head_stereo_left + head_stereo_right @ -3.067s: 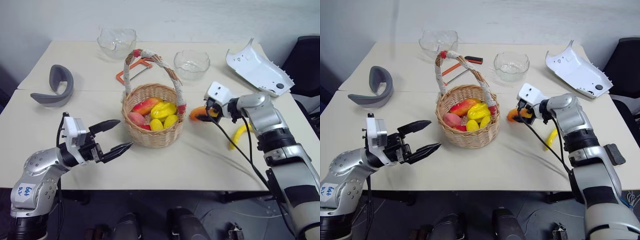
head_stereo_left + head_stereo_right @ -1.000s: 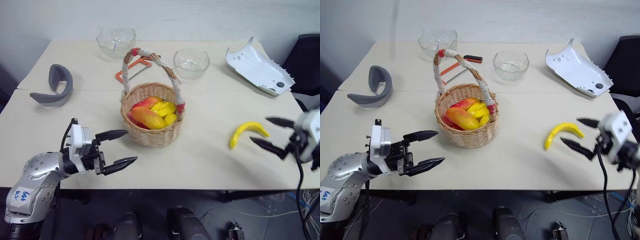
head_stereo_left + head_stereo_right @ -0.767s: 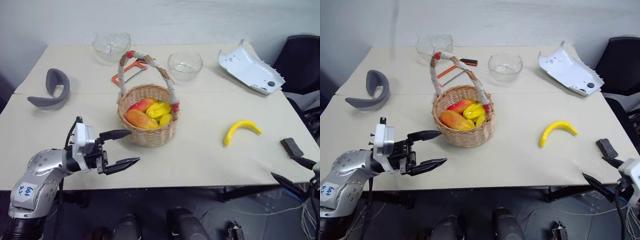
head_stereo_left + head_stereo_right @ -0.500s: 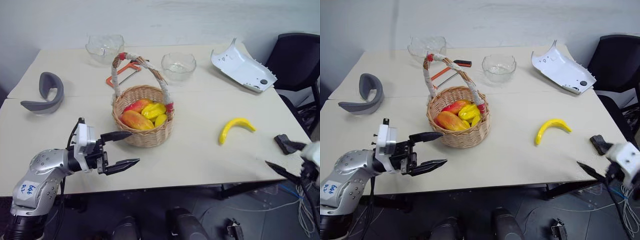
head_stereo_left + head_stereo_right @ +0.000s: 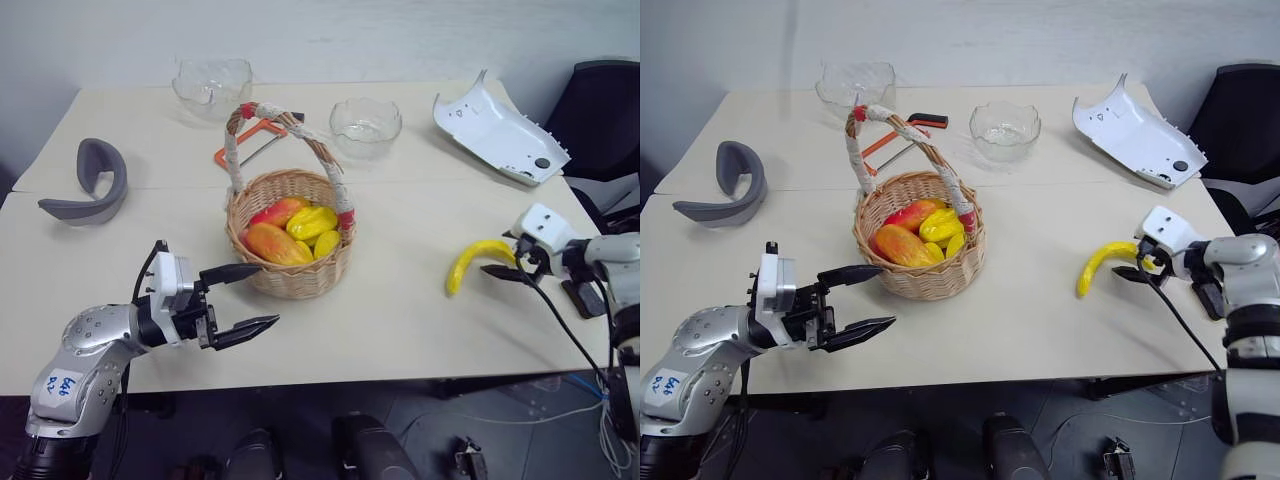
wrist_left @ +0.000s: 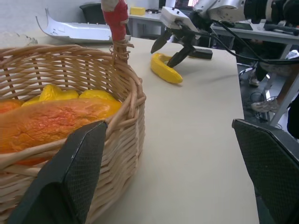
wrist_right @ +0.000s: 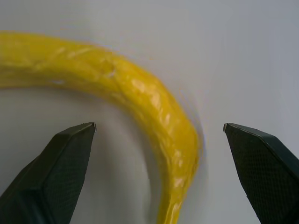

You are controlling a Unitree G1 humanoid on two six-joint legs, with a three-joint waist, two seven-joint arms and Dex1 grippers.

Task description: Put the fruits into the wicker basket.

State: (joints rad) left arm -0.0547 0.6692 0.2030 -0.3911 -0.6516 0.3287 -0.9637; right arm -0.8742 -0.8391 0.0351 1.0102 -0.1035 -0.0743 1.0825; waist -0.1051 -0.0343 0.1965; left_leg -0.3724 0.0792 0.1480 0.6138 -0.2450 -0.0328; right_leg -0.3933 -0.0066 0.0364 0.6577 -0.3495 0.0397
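So I had my right fingers [image 7: 261, 163] wide open and coming down over the banana [image 5: 1099, 262] on the desk [image 5: 1040, 310], mango [image 5: 902, 246] already in the wicker basket [image 5: 925, 278], next I'd just squeeze and lift.

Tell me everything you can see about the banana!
The banana is bright yellow, curved and shiny, like plastic. It lies flat on the tan table, on the robot's right, well apart from the basket that already holds other fruit. The right gripper is above one end of it with open fingers, not yet closed on it.
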